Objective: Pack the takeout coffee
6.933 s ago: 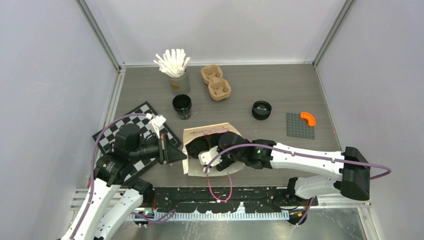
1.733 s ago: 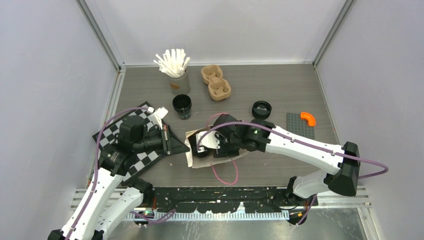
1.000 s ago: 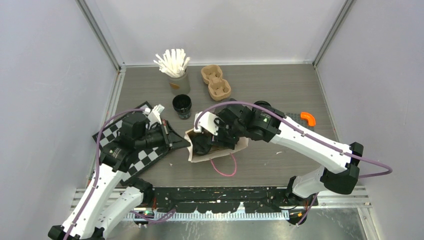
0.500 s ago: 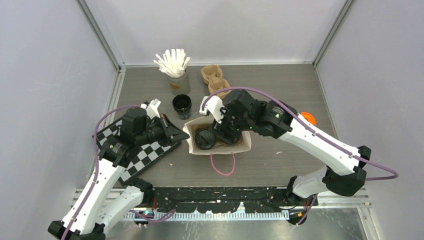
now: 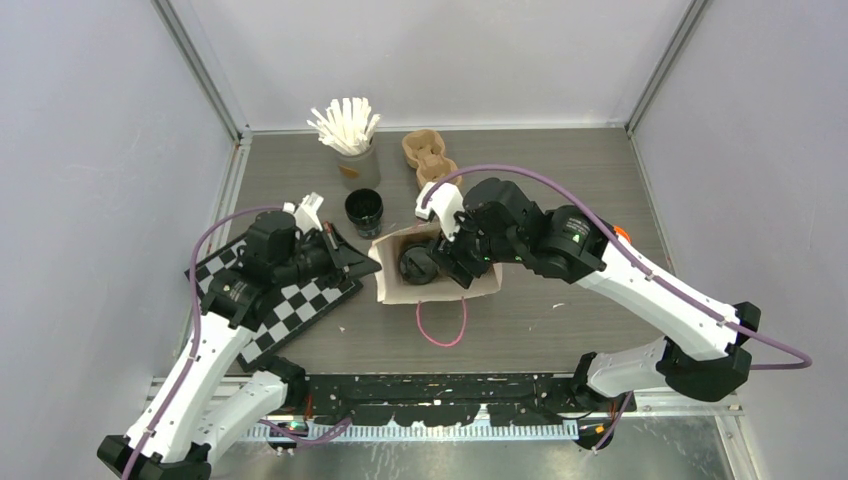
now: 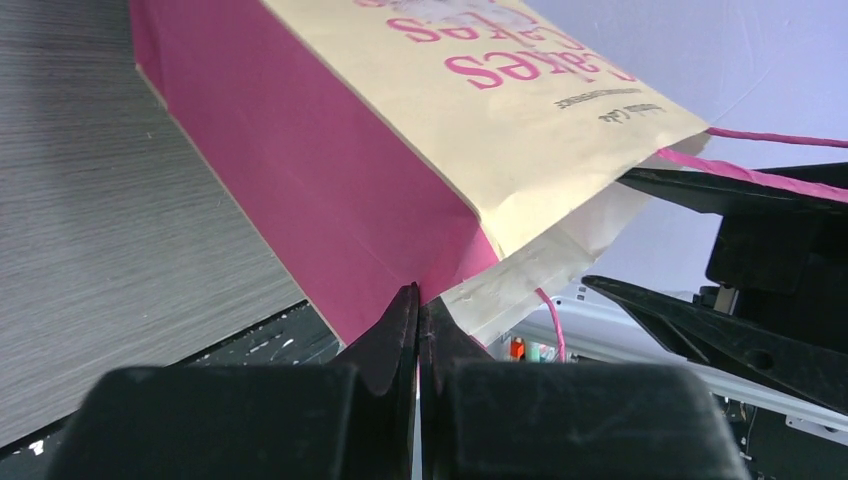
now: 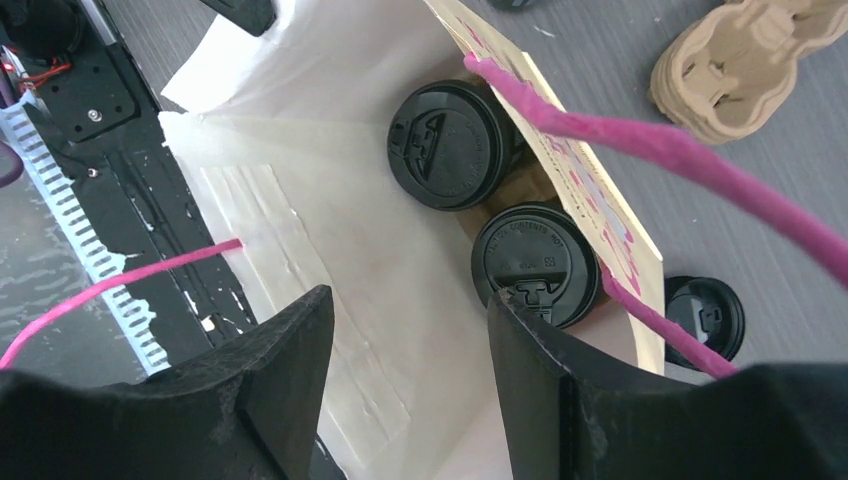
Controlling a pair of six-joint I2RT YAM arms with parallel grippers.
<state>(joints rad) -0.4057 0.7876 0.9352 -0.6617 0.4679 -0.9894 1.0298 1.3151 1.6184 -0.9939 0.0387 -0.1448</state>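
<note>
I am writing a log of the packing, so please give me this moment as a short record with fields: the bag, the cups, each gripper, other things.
bag: paper bag with pink handles, mouth open
cups in bag: one lidded cup and a second lidded cup, side by side
outside bag: open-topped black container, upright near the grey cup of white sticks
left gripper: shut on the bag's edge
right gripper: open over the bag's mouth, nothing between its fingers
other things: pulp carrier, checkered board
</note>
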